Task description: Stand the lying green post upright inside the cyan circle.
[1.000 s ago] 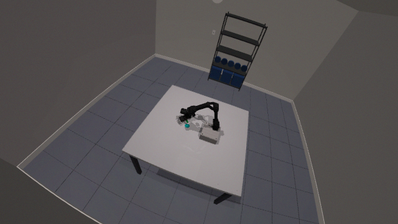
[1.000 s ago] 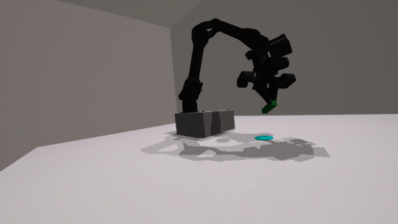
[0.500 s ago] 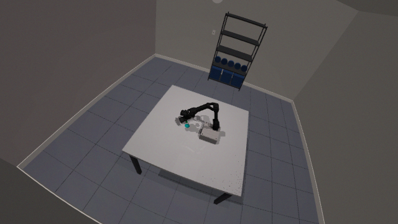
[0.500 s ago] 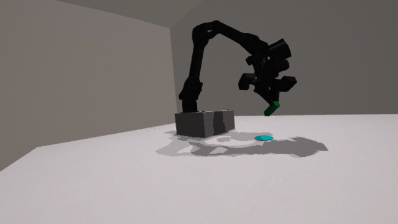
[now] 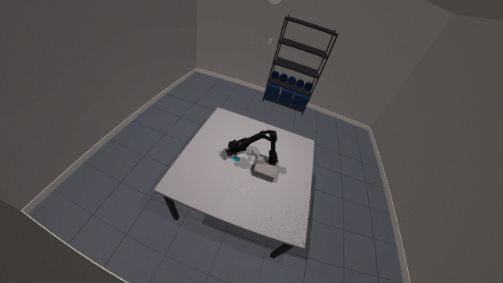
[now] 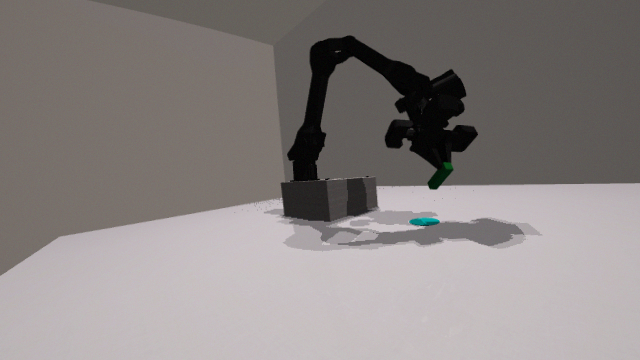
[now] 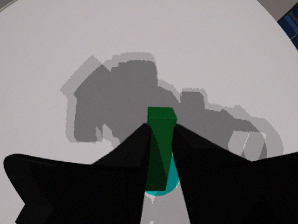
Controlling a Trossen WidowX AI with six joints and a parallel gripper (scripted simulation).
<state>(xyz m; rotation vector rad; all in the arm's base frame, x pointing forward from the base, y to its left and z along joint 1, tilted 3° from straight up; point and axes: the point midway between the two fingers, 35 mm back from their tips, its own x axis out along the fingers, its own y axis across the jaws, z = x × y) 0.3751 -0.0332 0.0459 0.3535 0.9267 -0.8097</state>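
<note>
The green post (image 6: 440,176) (image 7: 161,150) is held in the air, tilted between lying and upright, its lower end toward the left in the exterior view. My gripper (image 6: 445,164) (image 7: 160,129) is shut on the post near its upper end in that view. The cyan circle (image 5: 236,159) (image 6: 424,221) (image 7: 172,182) lies flat on the table, below the post and a little to the left in the exterior view. In the wrist view the post and a finger cover part of the circle. The post cannot be made out in the top view.
The arm stands on a grey box-shaped base (image 5: 264,172) (image 6: 327,199) on the white table (image 5: 220,196) (image 6: 250,300). The arm's shadow falls around the circle. A dark shelf rack (image 5: 302,46) with blue bins stands on the floor beyond the table.
</note>
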